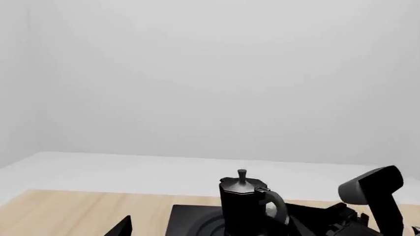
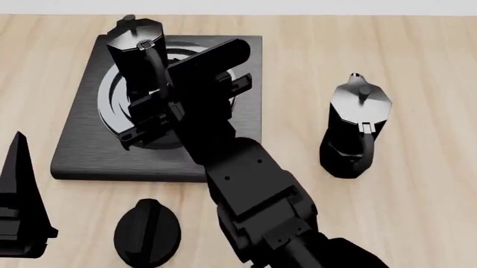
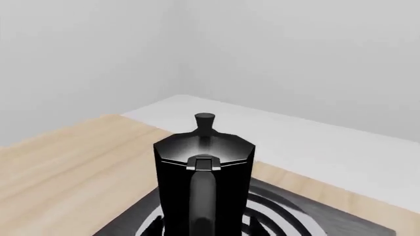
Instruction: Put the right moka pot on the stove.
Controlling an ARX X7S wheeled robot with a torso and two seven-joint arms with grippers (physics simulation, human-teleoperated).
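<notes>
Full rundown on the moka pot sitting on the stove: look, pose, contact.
The small black faceted moka pot stands upright on the flat square black stove slab, over its raised concentric ring burner, toward the far left of the rings. It looks like glossy dark metal, with an octagonal grey-sheened lid, closed and topped by a small knob. Its curved black handle faces the right claw, which sits at the handle; whether it grips is unclear.

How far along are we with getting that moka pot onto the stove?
Mostly done: one moka pot stands upright on the stove over the burner rings. In hand: the right claw sits at its handle; whether it grips is unclear. Left: release and pull back. The other moka pot stands on the table.
</notes>
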